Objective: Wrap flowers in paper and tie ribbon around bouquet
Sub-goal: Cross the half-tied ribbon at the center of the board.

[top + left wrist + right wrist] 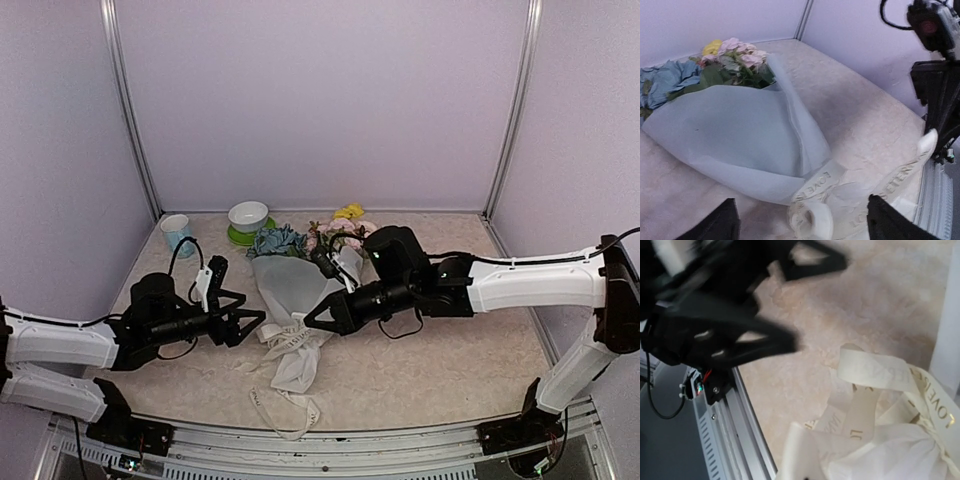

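Note:
The bouquet lies across the middle of the table, the flowers [335, 232] [735, 55] pointing to the back wall. The translucent white paper [290, 285] [740, 135] forms a cone round them, its crumpled tail [880, 455] toward the front. The cream lettered ribbon [290, 337] [820, 195] [875, 370] loops loosely at the cone's narrow neck and trails toward the front edge. My left gripper [245, 325] [802, 225] stands open just left of the neck, its fingers [890, 220] either side of the ribbon loops without touching them. My right gripper [312, 318] is shut, its tip at the neck's right side; its own fingers do not show in the right wrist view.
A white bowl [248, 218] on a green saucer and a pale blue cup [177, 232] stand at the back left. The metal front rail [330, 440] [725, 430] runs close under the ribbon's trailing end. Walls enclose the table on three sides.

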